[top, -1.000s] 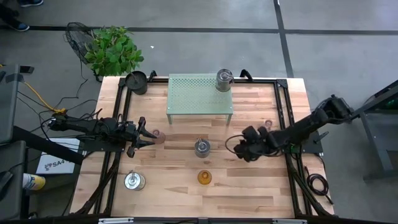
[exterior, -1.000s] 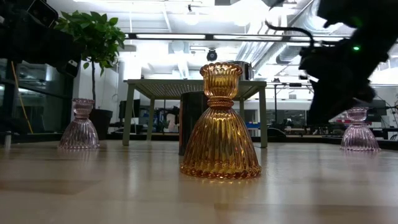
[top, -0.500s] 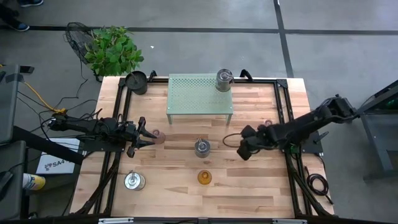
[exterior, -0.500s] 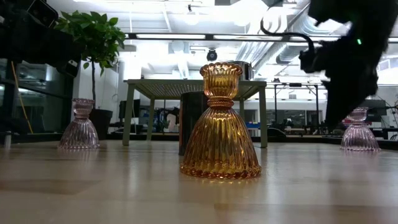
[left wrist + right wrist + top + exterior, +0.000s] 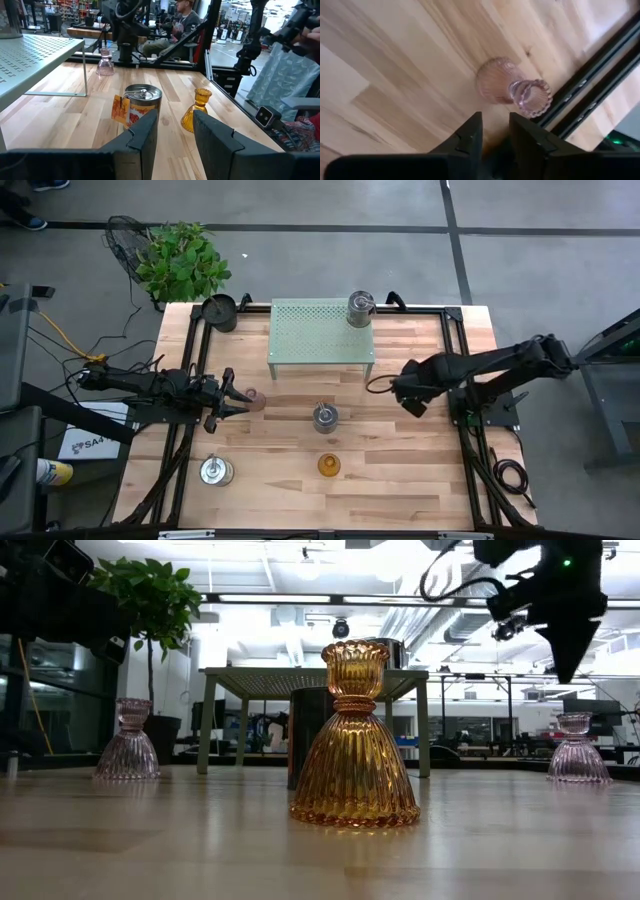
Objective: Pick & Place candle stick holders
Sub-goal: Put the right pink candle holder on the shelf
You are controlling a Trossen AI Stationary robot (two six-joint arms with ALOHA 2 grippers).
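A: Starting at the left: left gripper (image 5: 236,399) raised over the table's (image 5: 400,480) left side, fingers (image 5: 145,135) parted by a narrow gap, gripping nothing.
B: Just beside those fingertips?
A: A pale pink glass holder (image 5: 251,396), upright on the wood. Nearer the front edge, a silvery tin can.
B: Moving to the middle?
A: Another silvery tin can at mid-table, bearing an orange label in the left wrist view. In front of it, the amber glass holder (image 5: 329,466), upright. Behind, a third silvery tin can atop the green perforated rack (image 5: 310,330).
B: And on the right?
A: Right gripper (image 5: 414,406) raised above the table, fingers (image 5: 470,132) a slim gap apart, empty. Below it, near the black frame rail (image 5: 590,90), the second pink glass holder (image 5: 512,90), upright.
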